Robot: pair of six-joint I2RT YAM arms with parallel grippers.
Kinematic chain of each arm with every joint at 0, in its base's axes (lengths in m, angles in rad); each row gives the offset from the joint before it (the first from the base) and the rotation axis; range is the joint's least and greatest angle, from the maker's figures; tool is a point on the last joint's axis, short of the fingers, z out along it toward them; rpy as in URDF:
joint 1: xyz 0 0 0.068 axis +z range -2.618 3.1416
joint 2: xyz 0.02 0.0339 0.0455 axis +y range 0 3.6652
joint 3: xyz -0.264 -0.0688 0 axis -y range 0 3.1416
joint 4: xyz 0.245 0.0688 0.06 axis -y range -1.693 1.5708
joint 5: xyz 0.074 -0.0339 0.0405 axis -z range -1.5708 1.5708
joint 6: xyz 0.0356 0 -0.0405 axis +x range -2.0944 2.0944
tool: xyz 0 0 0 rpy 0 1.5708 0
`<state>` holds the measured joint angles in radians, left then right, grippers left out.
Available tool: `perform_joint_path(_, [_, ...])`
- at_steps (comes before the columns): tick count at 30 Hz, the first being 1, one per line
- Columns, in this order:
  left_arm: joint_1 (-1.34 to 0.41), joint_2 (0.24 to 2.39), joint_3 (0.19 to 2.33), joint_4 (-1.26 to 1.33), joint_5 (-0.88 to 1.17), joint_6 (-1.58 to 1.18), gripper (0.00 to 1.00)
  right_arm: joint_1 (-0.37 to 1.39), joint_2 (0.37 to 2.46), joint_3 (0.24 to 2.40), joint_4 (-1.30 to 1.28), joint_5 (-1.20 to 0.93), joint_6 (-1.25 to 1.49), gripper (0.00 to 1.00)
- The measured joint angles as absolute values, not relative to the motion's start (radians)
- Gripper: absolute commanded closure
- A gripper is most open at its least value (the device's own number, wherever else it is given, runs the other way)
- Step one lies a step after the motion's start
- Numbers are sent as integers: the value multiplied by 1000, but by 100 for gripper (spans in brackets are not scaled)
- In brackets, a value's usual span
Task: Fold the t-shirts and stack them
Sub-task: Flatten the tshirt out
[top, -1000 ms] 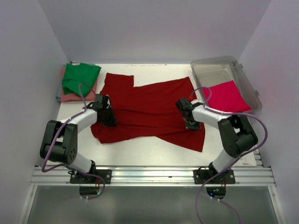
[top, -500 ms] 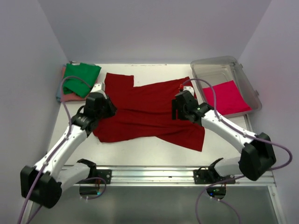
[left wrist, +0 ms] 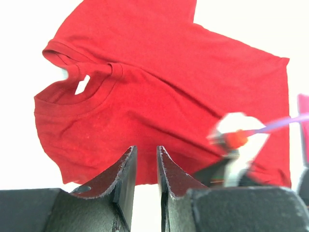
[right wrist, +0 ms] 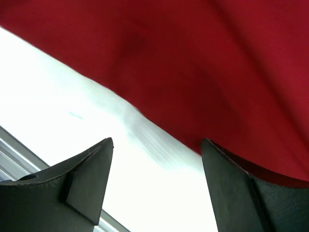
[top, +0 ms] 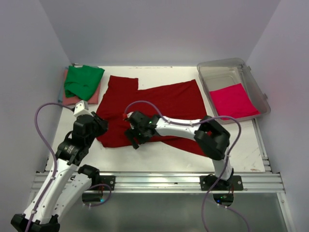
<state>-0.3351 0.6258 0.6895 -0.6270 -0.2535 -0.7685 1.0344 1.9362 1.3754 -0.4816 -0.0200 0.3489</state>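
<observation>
A large dark red t-shirt (top: 164,104) (left wrist: 159,82) lies spread over the middle of the table. Just off its left edge hovers my left gripper (top: 100,124) (left wrist: 145,149), its jaws a narrow gap apart with nothing between them. My right arm reaches across to the left, and my right gripper (top: 133,139) (right wrist: 157,140) stands wide open and empty above the shirt's near edge (right wrist: 203,72). At the back left a green t-shirt (top: 83,79) rests on a salmon pink one (top: 92,95). A bright pinkish-red t-shirt (top: 234,100) lies folded inside the tub.
The clear plastic tub (top: 227,67) stands at the back right corner. A metal rail (top: 154,181) runs along the near table edge. My right arm (left wrist: 236,145) shows blurred in the left wrist view. Walls close in on the left, right and back.
Both grippers were shut on the shirt's sides and have let go. The left arm rose well above the table. The right arm swung left across the shirt to its near edge.
</observation>
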Motion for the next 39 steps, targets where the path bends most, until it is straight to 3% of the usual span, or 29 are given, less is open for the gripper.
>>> perform_joint_path(9, [-335, 567, 664, -673, -273, -806, 74, 1126, 2159, 1700, -545, -44, 331, 29])
perform_joint_path(15, [-335, 548, 633, -684, -268, -820, 74, 1131, 2255, 1818, -579, -35, 332, 39])
perform_joint_path(19, [-335, 527, 631, -686, -268, -820, 74, 1131, 2311, 1882, -593, -23, 337, 58])
perform_joint_path(21, [-335, 520, 631, -689, -268, -820, 74, 1131, 2324, 1892, -593, -22, 340, 80])
perform_joint_path(24, [-335, 511, 630, -692, -267, -820, 74, 1131, 2328, 1892, -590, -20, 358, 100])
perform_joint_path(33, [-335, 542, 624, -698, -208, -820, 74, 1091, 2308, 1873, -583, -89, 389, 100])
perform_joint_path(39, [-335, 632, 617, -694, -140, -815, 75, 890, 2123, 1688, -468, -216, 508, 100])
